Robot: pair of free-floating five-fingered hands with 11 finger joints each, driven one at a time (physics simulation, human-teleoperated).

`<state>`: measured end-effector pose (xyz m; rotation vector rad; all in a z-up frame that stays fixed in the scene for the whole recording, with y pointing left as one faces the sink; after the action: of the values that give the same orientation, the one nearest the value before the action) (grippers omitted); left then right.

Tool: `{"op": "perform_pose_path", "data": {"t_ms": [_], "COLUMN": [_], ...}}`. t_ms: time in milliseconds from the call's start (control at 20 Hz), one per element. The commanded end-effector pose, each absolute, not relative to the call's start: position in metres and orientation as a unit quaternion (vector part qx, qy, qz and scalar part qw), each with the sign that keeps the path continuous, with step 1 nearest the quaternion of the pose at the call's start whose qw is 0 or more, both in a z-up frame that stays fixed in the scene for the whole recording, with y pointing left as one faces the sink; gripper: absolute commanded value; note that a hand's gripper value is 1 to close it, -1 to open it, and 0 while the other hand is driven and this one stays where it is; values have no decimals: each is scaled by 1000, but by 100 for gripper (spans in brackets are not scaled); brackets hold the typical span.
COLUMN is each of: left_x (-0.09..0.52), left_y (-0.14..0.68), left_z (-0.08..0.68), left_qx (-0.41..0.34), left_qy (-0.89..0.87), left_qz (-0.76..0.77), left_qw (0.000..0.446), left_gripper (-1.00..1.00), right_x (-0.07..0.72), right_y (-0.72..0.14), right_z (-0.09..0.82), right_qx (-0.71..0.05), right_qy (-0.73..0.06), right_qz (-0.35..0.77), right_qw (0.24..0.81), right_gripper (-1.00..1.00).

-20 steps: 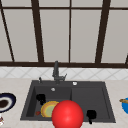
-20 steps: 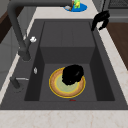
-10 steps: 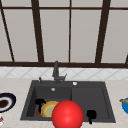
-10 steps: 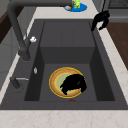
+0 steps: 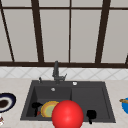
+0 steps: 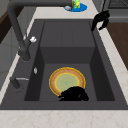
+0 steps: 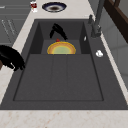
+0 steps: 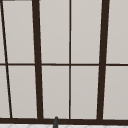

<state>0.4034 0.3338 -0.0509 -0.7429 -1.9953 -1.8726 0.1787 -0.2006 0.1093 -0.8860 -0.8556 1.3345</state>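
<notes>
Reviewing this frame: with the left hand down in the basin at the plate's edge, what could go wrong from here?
The left hand sits at the left rim of the yellow plate, which lies flat on the basin floor, so fingers may slide over the rim rather than get under it. The basin wall is close beside the plate, so a lift could knock the plate against it. The right hand hangs over the sink's front edge, apart from the plate, so it gives no support.

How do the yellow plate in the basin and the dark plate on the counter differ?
The yellow plate lies flat in the sink's deep basin, by the left hand; the dark-rimmed plate sits on the counter beyond the sink. The yellow plate has a greenish centre, the dark-rimmed plate a white band and brown centre. Both are round.
</notes>
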Motion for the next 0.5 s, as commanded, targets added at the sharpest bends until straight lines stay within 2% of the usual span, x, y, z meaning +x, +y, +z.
{"op": "perform_pose_path", "data": {"t_ms": [0,450], "left_x": [403,412], "left_y": [342,342], "left_z": [-69,-107], "left_qx": [-219,-214], "left_qy": [-709,-703], "left_qz": [-642,-648], "left_qw": [191,200], "left_gripper": [-100,-100], "right_x": [179,179], "right_y": [-201,-201], "right_z": [109,109], "right_qx": [-385,-385], "right_qy": [-371,-371], "right_qz": [579,579], "right_qw": [615,615], "right_gripper": [0,0]}}
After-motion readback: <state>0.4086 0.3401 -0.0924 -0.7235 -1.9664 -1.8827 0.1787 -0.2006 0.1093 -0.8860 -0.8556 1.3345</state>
